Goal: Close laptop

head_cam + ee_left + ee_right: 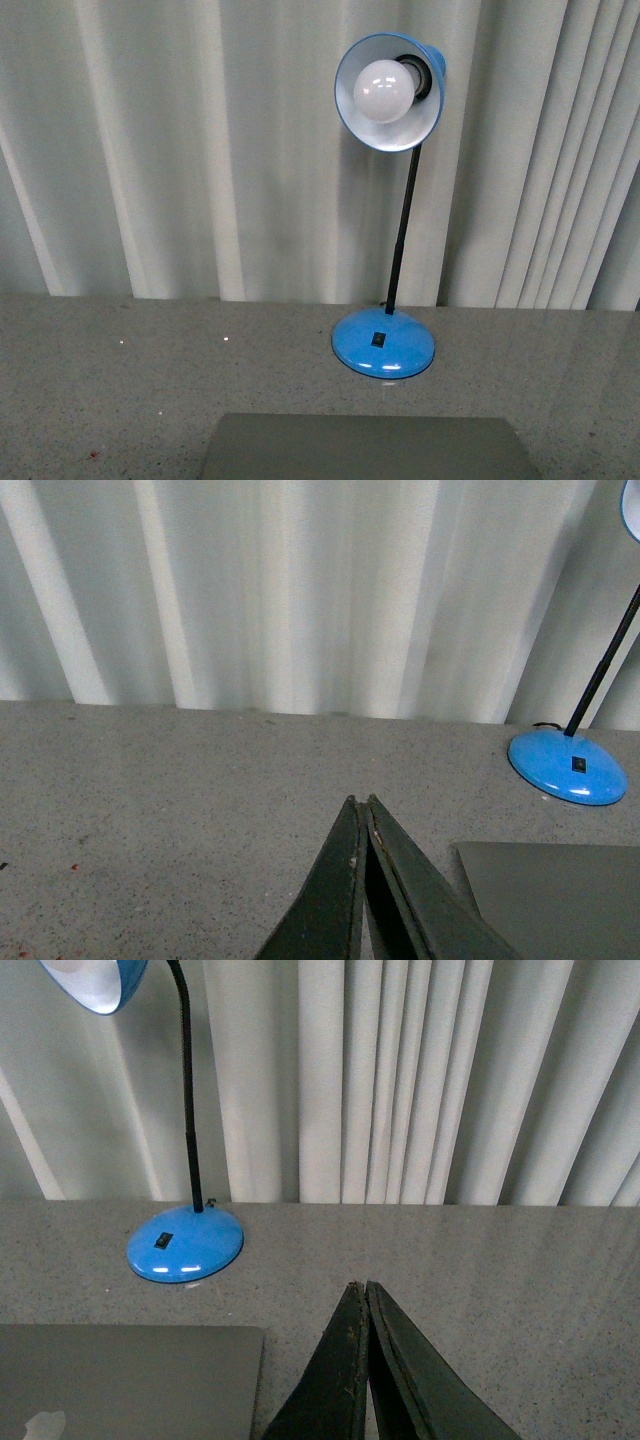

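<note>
The laptop lies flat on the grey speckled table with its silver-grey lid down, at the bottom middle of the front view. Its lid also shows in the left wrist view, laptop, and in the right wrist view, laptop, where a pale apple logo is visible. My left gripper is shut with nothing in it, above bare table beside one side of the laptop. My right gripper is shut and empty too, beside the opposite side. Neither arm appears in the front view.
A blue desk lamp with a black stem and a white bulb stands just behind the laptop. White pleated curtains hang along the table's far edge. Grey tabletop stretches to both sides.
</note>
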You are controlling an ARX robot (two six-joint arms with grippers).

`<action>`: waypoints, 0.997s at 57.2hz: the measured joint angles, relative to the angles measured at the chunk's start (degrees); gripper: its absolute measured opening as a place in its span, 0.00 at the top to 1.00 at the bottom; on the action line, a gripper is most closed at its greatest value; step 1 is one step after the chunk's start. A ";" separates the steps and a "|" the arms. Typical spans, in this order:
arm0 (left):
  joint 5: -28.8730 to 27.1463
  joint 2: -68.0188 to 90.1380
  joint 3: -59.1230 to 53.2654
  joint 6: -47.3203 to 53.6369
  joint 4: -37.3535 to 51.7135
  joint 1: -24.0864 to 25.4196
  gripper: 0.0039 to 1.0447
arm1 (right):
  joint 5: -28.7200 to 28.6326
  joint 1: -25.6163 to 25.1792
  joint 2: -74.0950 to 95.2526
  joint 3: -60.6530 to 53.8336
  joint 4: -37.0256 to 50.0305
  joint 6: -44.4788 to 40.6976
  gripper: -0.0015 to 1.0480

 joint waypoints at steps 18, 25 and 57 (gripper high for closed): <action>0.00 -10.80 -0.04 0.00 -10.05 0.00 0.97 | -0.02 0.00 -12.15 -0.22 -11.04 0.00 0.97; 0.00 -14.12 -0.04 0.00 -13.31 0.00 0.97 | -0.02 0.00 -16.15 -0.22 -14.84 0.00 0.97; 0.00 -24.26 -0.02 0.00 -23.41 0.00 0.97 | -0.02 0.00 -28.09 -0.22 -26.53 0.00 0.97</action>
